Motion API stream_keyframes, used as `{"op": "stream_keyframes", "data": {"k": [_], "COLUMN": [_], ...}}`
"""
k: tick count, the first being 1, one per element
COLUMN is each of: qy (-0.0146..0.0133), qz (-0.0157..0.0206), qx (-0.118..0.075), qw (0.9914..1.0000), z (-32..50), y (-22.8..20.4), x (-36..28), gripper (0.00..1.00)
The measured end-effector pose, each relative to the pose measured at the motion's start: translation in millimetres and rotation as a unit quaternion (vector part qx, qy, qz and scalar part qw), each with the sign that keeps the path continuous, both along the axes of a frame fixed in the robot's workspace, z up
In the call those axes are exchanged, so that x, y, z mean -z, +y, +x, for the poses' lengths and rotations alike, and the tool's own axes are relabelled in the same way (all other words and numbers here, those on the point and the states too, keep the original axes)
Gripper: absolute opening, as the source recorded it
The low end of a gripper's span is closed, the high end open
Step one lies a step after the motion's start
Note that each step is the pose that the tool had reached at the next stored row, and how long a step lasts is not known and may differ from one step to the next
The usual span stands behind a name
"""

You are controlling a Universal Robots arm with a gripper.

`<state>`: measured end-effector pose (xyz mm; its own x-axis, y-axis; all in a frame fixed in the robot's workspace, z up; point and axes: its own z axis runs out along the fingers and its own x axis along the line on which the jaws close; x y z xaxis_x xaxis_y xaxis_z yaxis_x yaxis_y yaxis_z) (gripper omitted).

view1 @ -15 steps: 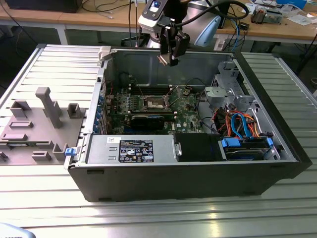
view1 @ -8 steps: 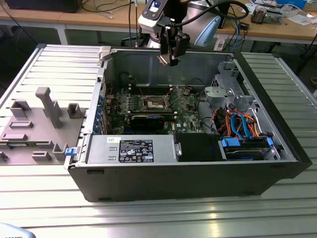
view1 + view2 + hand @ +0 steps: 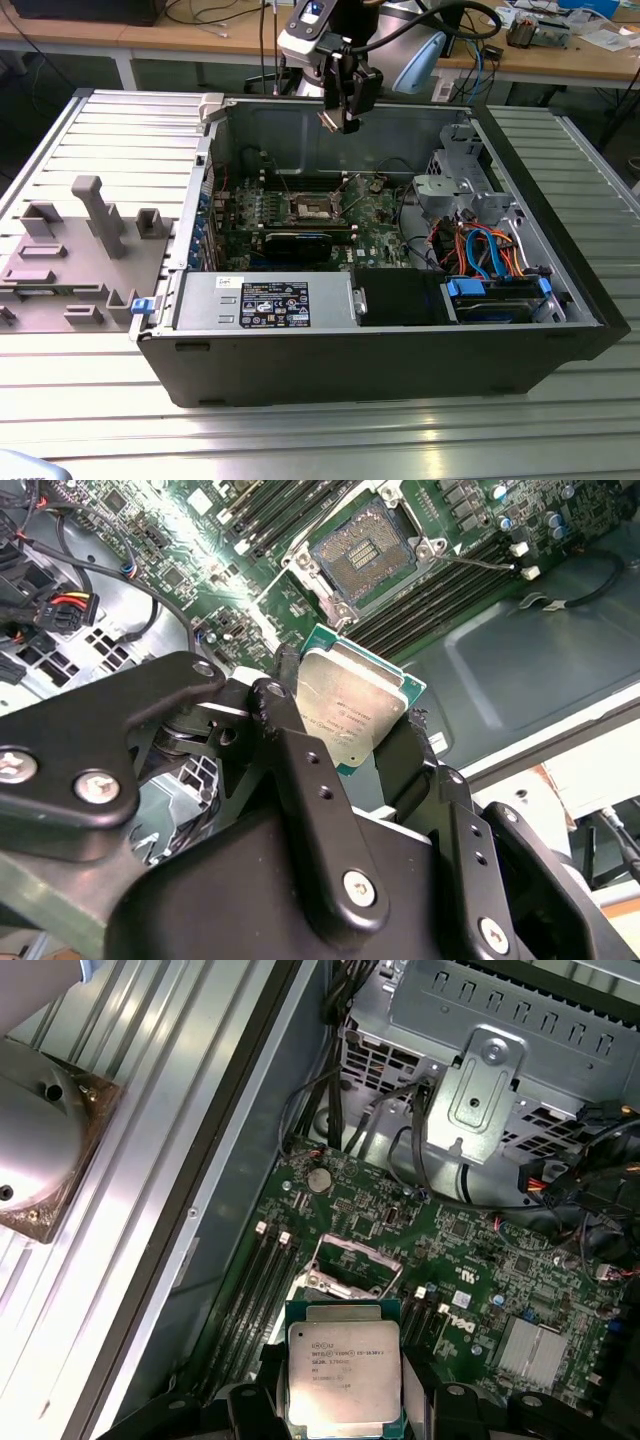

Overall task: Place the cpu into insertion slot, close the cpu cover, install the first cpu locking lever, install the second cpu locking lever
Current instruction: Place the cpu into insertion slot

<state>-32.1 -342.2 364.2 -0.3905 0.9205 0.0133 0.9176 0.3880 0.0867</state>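
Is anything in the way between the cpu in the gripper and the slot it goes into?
Nothing visible does. The gripper holds the cpu in the air over the motherboard, and the slot lies uncovered, its contact field bare in the second wrist view. A thin wire runs beside it, not across it.

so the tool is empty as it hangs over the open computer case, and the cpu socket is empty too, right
Not empty: the second wrist view shows the tool shut on the cpu. The rest holds: it hangs over the open computer case, and the insertion slot is empty.
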Motion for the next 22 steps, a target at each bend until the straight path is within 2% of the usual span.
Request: {"op": "stream_keyframes", "data": {"k": [22], "qy": [0.0000], "qz": [0.0000], "qx": [0.024], "qw": [0.99972], "z": [0.0], "y": [0.0], "x": [0.0], "gripper": [0.55]}}
